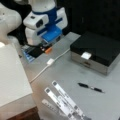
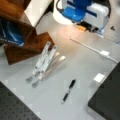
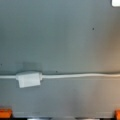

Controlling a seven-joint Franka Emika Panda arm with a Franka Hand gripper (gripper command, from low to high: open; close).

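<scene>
**Panda gripper hanging high over grey table beside white cable**

In a front view, the white-and-blue arm is reaching down at the top left, its gripper (image 1: 46,48) with orange fingertips sitting well above the grey table (image 1: 100,105). A white cable (image 1: 40,71) with a boxy white connector (image 1: 50,61) is running diagonally below it. A black case with a metal base (image 1: 96,51) is lying closed at the right, a small white tag (image 1: 86,55) on its near edge; nothing of its inside is showing. A black pen (image 1: 90,87) is lying in front of it, and a folded metal stand (image 1: 63,101) is resting at the bottom.

In a front view, the gripper (image 2: 83,27) is appearing at the top, the cable (image 2: 87,47) trailing right to its connector (image 2: 104,53). The stand (image 2: 43,63) is lying beside a wooden shelf (image 2: 22,50); the pen (image 2: 68,90) is lying near the case (image 2: 107,100).

In the wrist view, orange fingertips (image 3: 5,113) are showing at both bottom corners, spread wide and gripping nothing, with the cable (image 3: 80,75) and connector (image 3: 28,79) crossing the table between and ahead of them.
</scene>
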